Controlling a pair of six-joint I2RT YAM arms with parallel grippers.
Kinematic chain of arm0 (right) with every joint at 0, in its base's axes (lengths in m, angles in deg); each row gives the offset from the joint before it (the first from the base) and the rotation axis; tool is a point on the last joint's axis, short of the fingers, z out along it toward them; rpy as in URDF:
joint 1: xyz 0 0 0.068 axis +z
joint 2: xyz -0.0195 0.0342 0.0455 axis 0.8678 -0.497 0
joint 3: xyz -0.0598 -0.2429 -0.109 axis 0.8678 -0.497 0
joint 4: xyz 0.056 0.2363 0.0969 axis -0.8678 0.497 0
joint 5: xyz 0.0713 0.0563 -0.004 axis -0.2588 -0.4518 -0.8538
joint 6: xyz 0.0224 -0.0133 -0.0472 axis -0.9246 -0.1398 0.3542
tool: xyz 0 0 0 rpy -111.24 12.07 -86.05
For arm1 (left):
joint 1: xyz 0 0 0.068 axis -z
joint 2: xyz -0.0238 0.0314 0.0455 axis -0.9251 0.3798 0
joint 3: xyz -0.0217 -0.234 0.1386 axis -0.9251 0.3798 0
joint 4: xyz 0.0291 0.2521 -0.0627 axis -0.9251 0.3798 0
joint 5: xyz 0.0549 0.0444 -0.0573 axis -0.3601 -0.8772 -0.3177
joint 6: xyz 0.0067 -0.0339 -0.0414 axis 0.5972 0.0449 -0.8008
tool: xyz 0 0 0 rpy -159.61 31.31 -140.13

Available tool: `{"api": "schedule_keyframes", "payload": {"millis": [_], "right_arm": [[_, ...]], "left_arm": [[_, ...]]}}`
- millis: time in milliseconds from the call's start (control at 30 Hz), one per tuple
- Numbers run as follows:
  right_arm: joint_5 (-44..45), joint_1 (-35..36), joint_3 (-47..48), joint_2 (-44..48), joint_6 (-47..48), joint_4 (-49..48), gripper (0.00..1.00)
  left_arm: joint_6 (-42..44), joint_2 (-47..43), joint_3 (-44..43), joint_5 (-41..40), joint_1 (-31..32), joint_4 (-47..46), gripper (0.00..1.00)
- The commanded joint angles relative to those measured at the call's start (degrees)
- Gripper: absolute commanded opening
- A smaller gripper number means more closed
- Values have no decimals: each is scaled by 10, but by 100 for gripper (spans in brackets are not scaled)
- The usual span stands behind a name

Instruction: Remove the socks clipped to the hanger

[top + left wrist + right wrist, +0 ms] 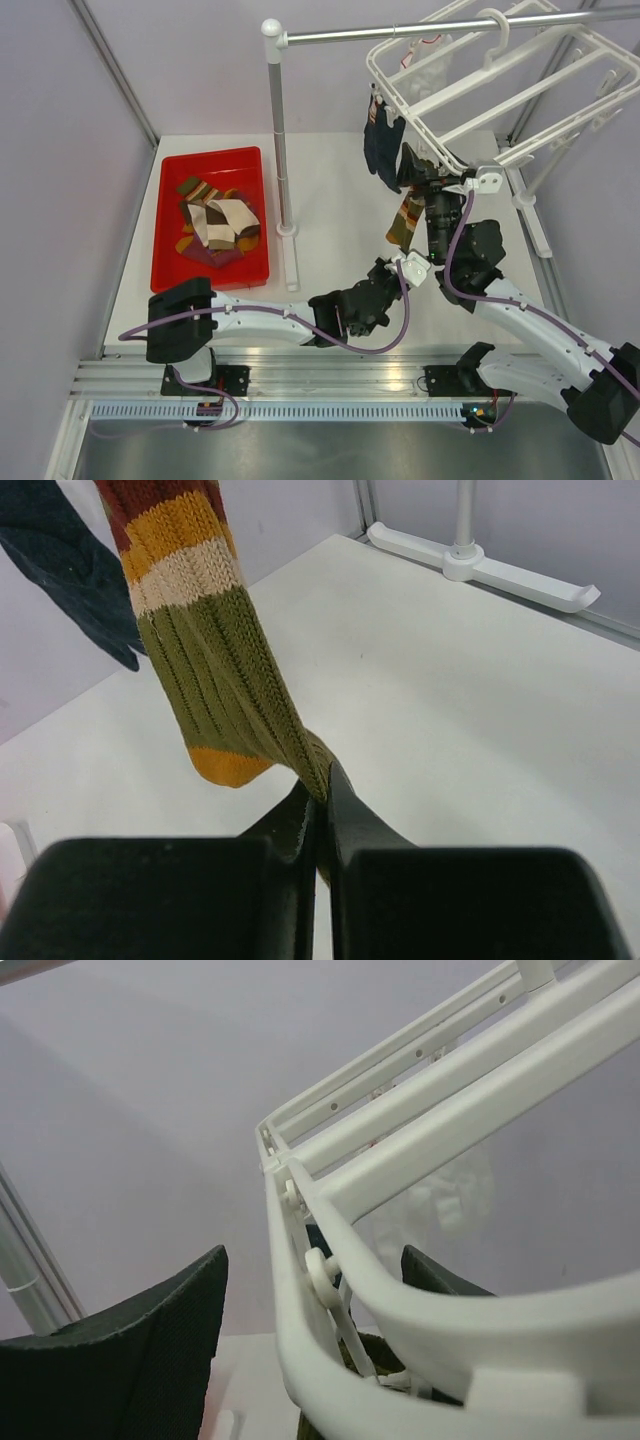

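Observation:
The white hanger (pixel 500 90) hangs tilted from the metal pole at the upper right. A dark navy sock (pixel 380 145), an olive sock with orange and cream stripes (pixel 405 222) and a white sock (pixel 432 55) hang clipped to it. My left gripper (pixel 398 262) is shut on the olive sock's lower end (pixel 215 670), near its orange toe; the jaws (pixel 322 790) pinch the fabric. My right gripper (pixel 415 172) is open, and its fingers (pixel 130 1360) straddle the hanger's rim (pixel 290 1300) by a clip (pixel 325 1275) above the olive sock (pixel 385 1358).
A red bin (pixel 170 255) at the left holds several socks. The metal pole stand (pixel 280 140) rises between the bin and the hanger, with its white foot on the table (pixel 480 565). The navy sock hangs left of the olive one (pixel 70 570). Walls enclose the table.

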Motion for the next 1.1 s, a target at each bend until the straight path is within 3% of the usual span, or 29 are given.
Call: {"api": "schedule_keyframes", "payload": {"millis": [0, 267, 400, 633, 933, 1067], "right_arm": [[12, -3, 24, -6, 14, -29, 73], [22, -9, 30, -2, 22, -11, 54], [26, -10, 37, 4, 20, 10, 31], [34, -10, 47, 31, 4, 54, 4], [40, -10, 48, 64, -6, 92, 1], [45, -10, 47, 78, -8, 110, 1]], "left_arm": [[25, 5, -23, 7, 8, -20, 2], [26, 1, -23, 6, 10, -20, 2], [25, 2, -24, 6, 12, -21, 2], [26, 8, -19, -9, 12, -29, 2], [-37, -54, 10, -35, -15, 1, 2], [-131, -123, 25, -46, -66, 99, 2]]}}
